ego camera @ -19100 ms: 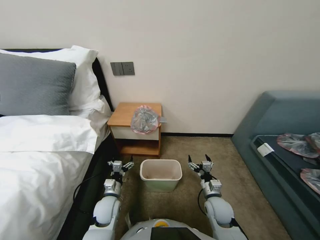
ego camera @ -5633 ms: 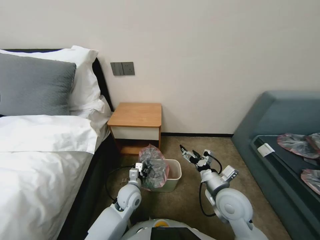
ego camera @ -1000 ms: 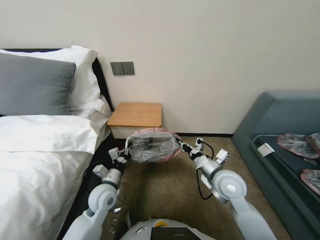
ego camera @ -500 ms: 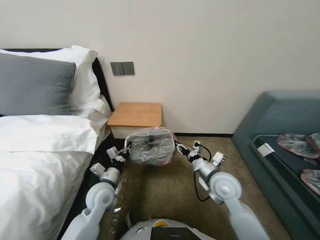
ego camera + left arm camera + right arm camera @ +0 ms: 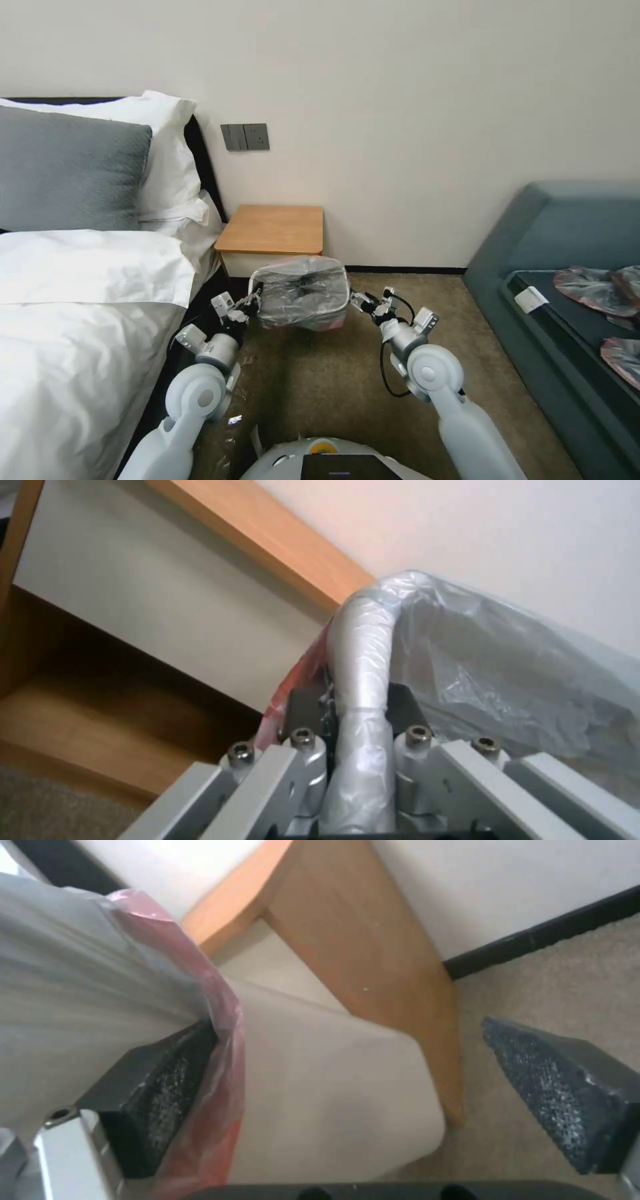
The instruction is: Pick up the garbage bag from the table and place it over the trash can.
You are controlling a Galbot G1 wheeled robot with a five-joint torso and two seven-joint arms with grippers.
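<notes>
The garbage bag (image 5: 303, 292), crinkly grey plastic with a pink-red rim, hangs spread low in front of the table (image 5: 273, 230). My left gripper (image 5: 253, 298) holds its left edge; in the left wrist view the gripper (image 5: 353, 715) is shut on the rim of the can, with the bag (image 5: 493, 680) over it. My right gripper (image 5: 359, 301) is at the bag's right edge. In the right wrist view the gripper (image 5: 360, 1090) is open, one finger (image 5: 160, 1100) against the pink rim (image 5: 213, 1050), over the cream trash can (image 5: 333, 1090). In the head view the bag hides the can.
The bed (image 5: 80, 300) with white bedding runs close along my left arm. A blue-grey sofa (image 5: 567, 267) at the right carries several flat pinkish bags (image 5: 593, 287). The wall stands right behind the nightstand. Bare carpet (image 5: 320, 380) lies between me and the bag.
Over the last second the bag and both grippers have stayed about as high in front of the nightstand, and the bag's spread has narrowed from the right.
</notes>
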